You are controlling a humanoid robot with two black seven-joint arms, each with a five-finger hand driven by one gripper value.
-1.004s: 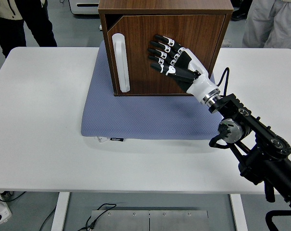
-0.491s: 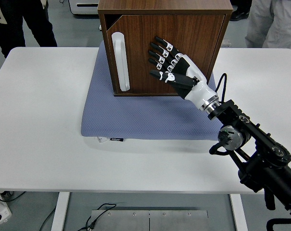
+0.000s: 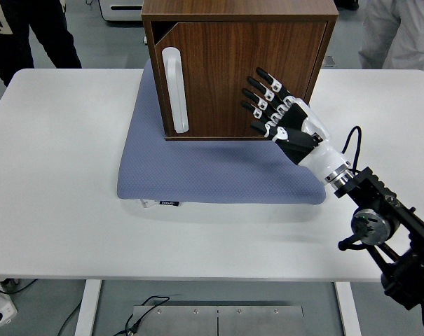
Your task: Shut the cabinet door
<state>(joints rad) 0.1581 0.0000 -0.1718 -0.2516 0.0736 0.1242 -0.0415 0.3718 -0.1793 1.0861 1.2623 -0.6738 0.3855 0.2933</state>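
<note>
A dark wood cabinet [image 3: 240,14] stands on a blue-grey mat [image 3: 212,168] at the back middle of the white table. Its door [image 3: 233,70] lies nearly flush with the front; a thin dark gap shows at the top left corner. A white vertical handle [image 3: 175,91] runs down the door's left side. My right hand [image 3: 271,105] is in front of the door's lower right part, fingers spread and straight, holding nothing. Whether the fingertips touch the door I cannot tell. The left arm is out of view.
The white table [image 3: 64,175] extends to both sides of the mat. People's legs stand behind the table at the top left [image 3: 36,28] and top right [image 3: 397,31]. A cable [image 3: 352,140] loops off my right forearm.
My right hand has drawn back from the middle of the door, moving right and down toward me. The door looks the same as a second ago.
</note>
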